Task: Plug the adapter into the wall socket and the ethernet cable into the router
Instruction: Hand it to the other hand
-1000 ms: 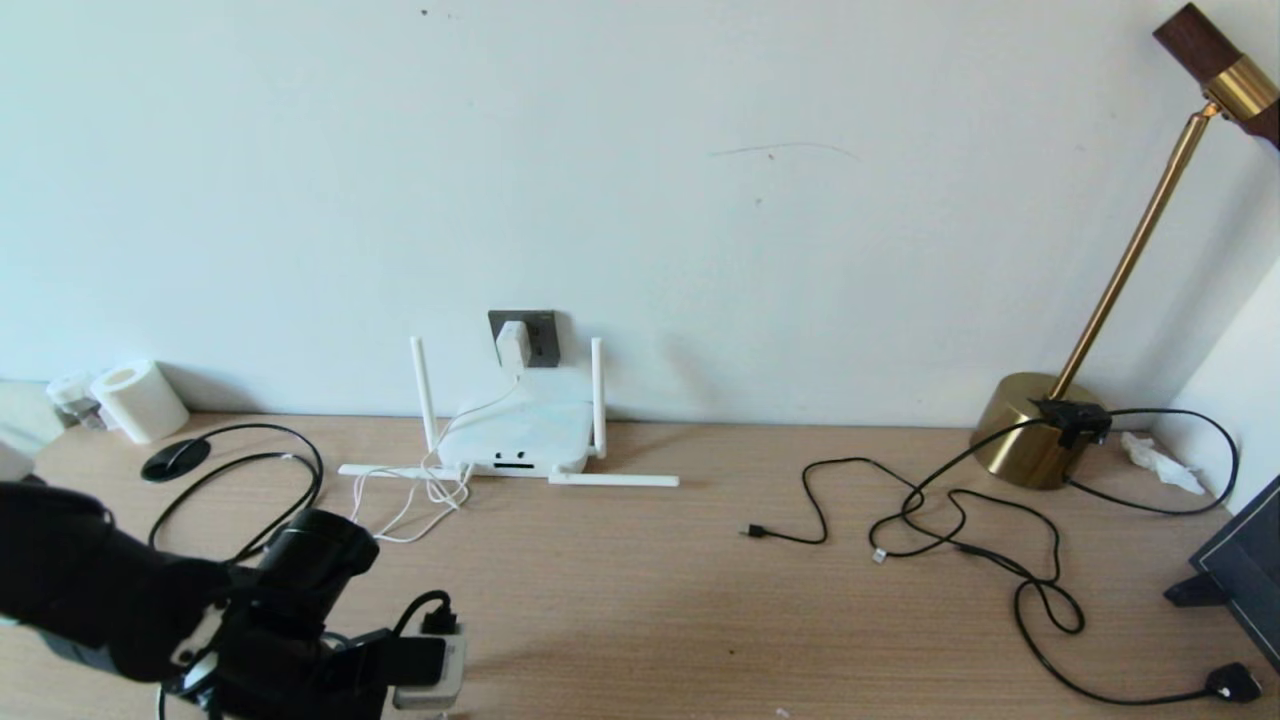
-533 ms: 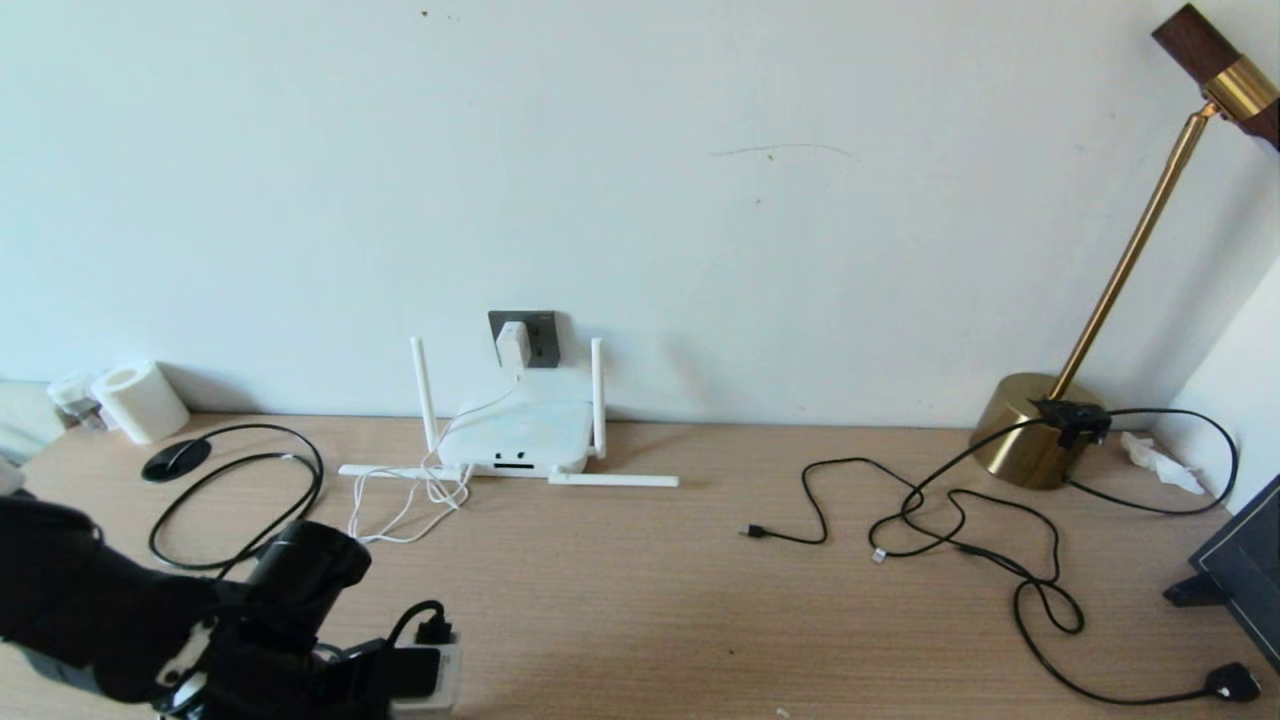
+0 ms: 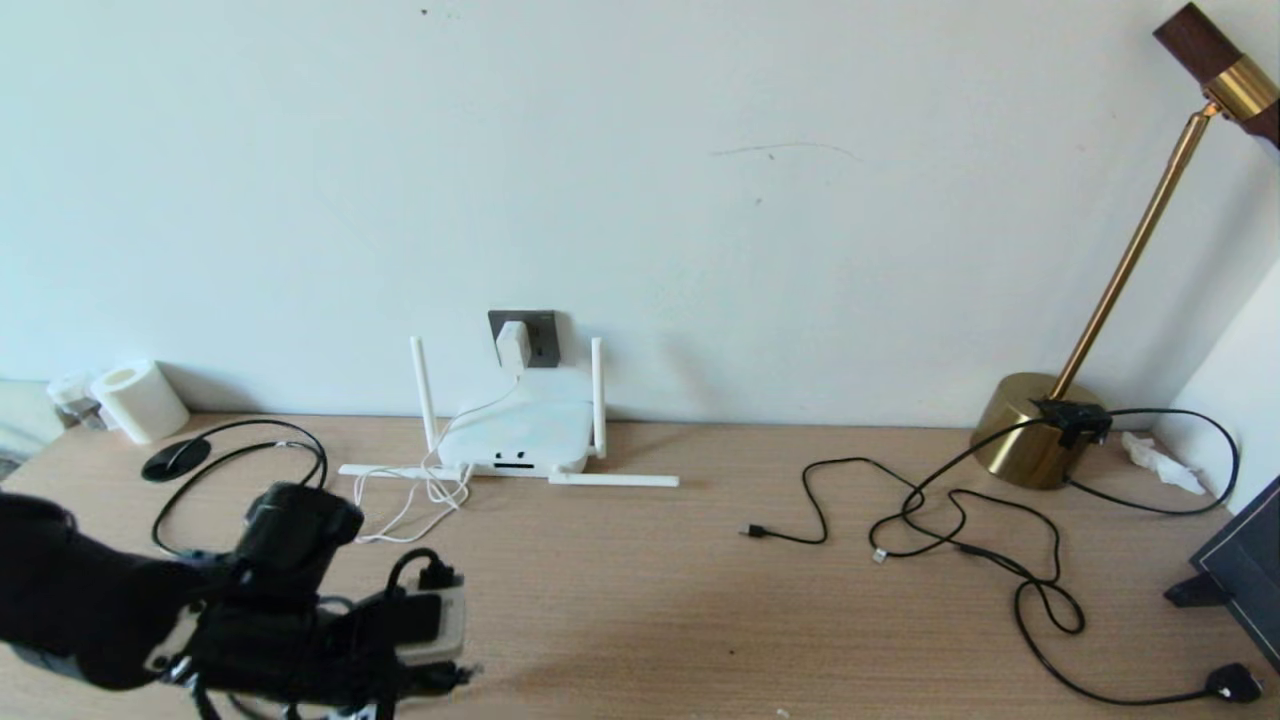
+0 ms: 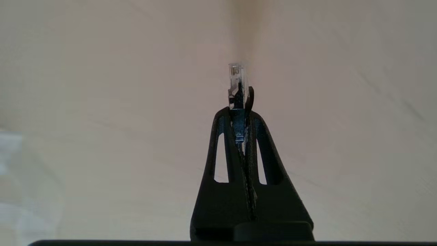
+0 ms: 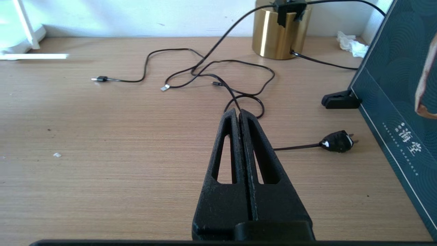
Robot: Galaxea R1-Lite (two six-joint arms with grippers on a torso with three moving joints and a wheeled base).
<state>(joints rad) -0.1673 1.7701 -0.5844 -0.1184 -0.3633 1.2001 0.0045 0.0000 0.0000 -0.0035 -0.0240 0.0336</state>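
The white adapter (image 3: 513, 343) sits in the dark grey wall socket (image 3: 543, 335), and its thin white cord hangs down to the router (image 3: 515, 437) below, which lies flat with two antennas up and two lying on the desk. My left gripper (image 4: 239, 111) is shut on the ethernet cable, whose clear connector (image 4: 235, 78) sticks out past the fingertips. In the head view that gripper (image 3: 452, 677) hovers low at the front left of the desk, and the black cable (image 3: 262, 422) loops behind it. My right gripper (image 5: 239, 112) is shut on nothing above the right of the desk.
A brass lamp base (image 3: 1030, 430) stands at the back right with thin black cables (image 3: 950, 520) sprawled before it and a black plug (image 3: 1232, 683) near the front. A dark board (image 3: 1240, 570) leans at the right edge. A paper roll (image 3: 140, 400) sits back left.
My left arm has risen and shifted forward and right with the connector held, and the black cable loop has lifted and drawn in behind it.
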